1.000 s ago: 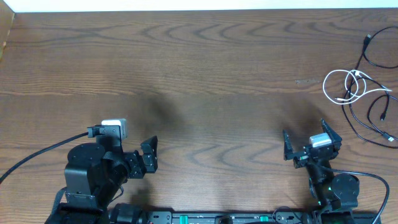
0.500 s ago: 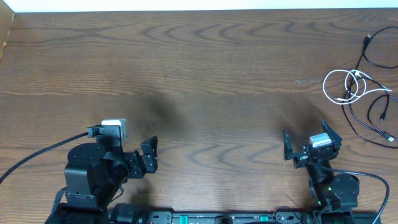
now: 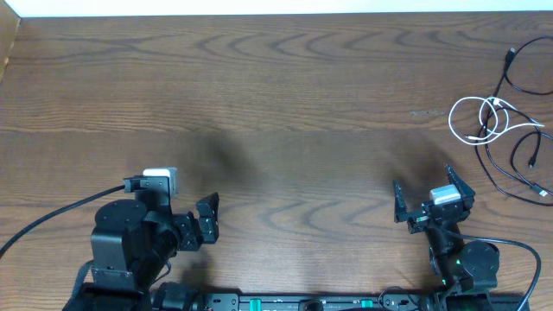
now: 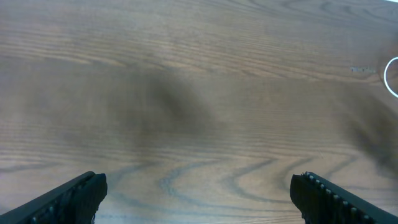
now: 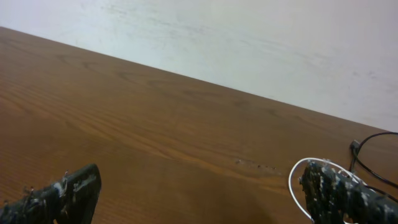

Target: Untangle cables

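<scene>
The cables lie tangled at the far right of the table: a white cable in loops crossed by thin black cables that run to the right edge. The white loop also shows at the right edge of the left wrist view and in the right wrist view, with a black cable behind it. My left gripper is open and empty at the front left. My right gripper is open and empty at the front right, well short of the cables.
The wooden table ends at a pale wall at the back. A thick black arm cable trails off to the left from the left arm's wrist.
The left arm has shifted very slightly toward the front. The right arm and cables have not moved.
</scene>
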